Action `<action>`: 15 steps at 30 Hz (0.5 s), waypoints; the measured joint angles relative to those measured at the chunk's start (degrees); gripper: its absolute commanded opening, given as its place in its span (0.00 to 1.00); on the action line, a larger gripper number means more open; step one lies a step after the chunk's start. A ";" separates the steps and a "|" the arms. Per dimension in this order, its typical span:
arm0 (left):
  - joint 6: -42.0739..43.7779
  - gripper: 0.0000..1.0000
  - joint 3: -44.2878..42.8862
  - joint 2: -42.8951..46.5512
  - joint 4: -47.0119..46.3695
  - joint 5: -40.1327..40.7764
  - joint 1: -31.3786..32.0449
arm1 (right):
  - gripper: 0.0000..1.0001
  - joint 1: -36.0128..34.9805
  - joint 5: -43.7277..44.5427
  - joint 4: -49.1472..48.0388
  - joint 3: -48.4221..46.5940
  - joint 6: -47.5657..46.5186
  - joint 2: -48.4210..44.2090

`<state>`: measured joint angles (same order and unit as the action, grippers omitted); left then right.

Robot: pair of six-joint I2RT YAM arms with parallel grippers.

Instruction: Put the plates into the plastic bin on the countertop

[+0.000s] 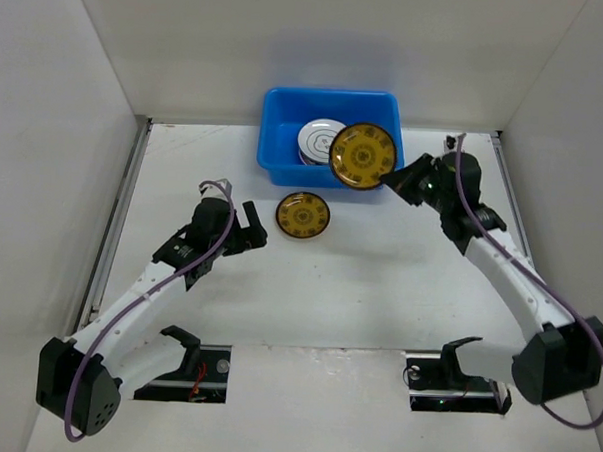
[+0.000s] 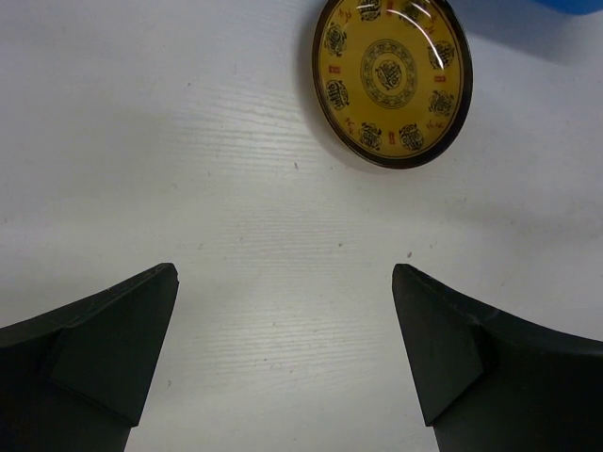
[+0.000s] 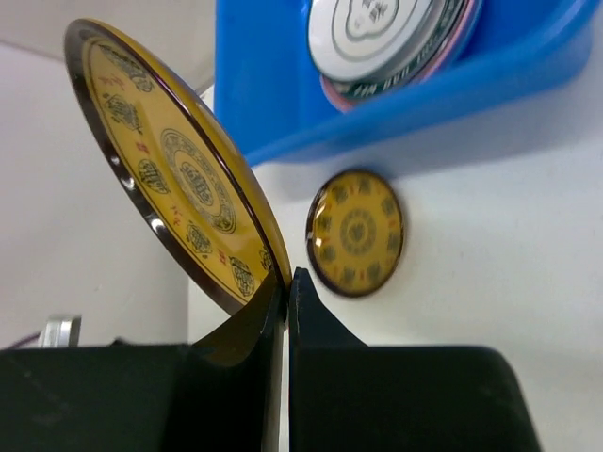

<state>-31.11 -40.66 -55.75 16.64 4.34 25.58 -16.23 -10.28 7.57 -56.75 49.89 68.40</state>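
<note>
My right gripper (image 1: 389, 176) (image 3: 285, 276) is shut on the rim of an amber-brown patterned plate (image 1: 363, 156) (image 3: 174, 165), held tilted in the air at the front right corner of the blue plastic bin (image 1: 275, 135) (image 3: 254, 85). Inside the bin lies a stack of plates topped by a white plate with a centre mark (image 1: 315, 139) (image 3: 372, 33). A second amber-brown plate (image 1: 303, 214) (image 2: 392, 80) (image 3: 355, 233) lies flat on the white countertop (image 1: 379, 289) in front of the bin. My left gripper (image 1: 255, 225) (image 2: 285, 278) stands open just left of it, nothing between its fingers.
White walls enclose the countertop on the left, back and right. A metal rail (image 1: 117, 218) runs along the left edge. The two arm bases sit at the near edge.
</note>
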 measured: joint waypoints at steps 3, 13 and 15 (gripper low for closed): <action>-0.94 1.00 1.27 0.46 -0.72 -1.01 -0.37 | 0.01 -0.09 1.09 2.05 -8.90 -2.80 9.94; -7.28 1.00 6.82 9.11 -0.81 -2.75 0.48 | 0.01 -0.37 3.69 4.92 -36.41 -8.39 42.01; -8.28 1.00 7.39 10.97 -0.76 -2.80 0.63 | 0.02 -0.37 4.26 5.07 -40.02 -8.79 46.62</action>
<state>-39.40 -33.28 -44.77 15.88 1.54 26.22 -16.60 -6.02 12.64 -96.77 41.10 115.02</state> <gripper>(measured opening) 0.997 0.044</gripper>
